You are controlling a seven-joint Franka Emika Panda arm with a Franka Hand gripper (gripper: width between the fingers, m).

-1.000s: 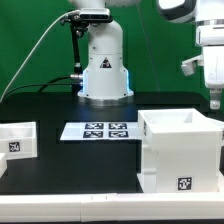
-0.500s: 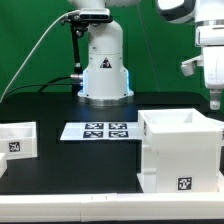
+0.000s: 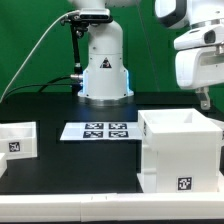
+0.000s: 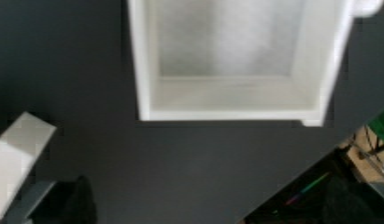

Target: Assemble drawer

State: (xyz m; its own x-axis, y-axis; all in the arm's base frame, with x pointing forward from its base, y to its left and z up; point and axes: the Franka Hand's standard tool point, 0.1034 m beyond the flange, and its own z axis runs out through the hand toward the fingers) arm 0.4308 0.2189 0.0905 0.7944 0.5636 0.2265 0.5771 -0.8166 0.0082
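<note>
The arm's white two-finger gripper [image 3: 205, 99] is hanging in the air at the far edge of the scene, on the exterior view's right. Only one pale grey fingertip is showing beneath the bulky white hand, but the jaws are standing apart. Nothing is showing between them.

The small low white open-topped plastic drawer [image 3: 27, 142] is sitting well apart from the gripper, right across the black table [image 3: 70, 172] toward the exterior view's left and well below the gripper's height. It is resting upright with its open side facing up. Its walls are looking thin and plain, and a black-and-white square tag [image 3: 14, 147] is showing on the front face. It is partly cut off by the picture's edge.

The tall white open-topped cube casing [image 3: 175, 150] is standing just beneath the gripper, slightly toward the exterior view's left of it, without touching it. A square tag [image 3: 184, 184] is sitting low on its front.

The thin flat white marker board [image 3: 97, 130] is lying between the drawer and the casing, below the gripper's height.

In the wrist view another white drawer is showing from above, its hollow inside looking pale and bare.
</note>
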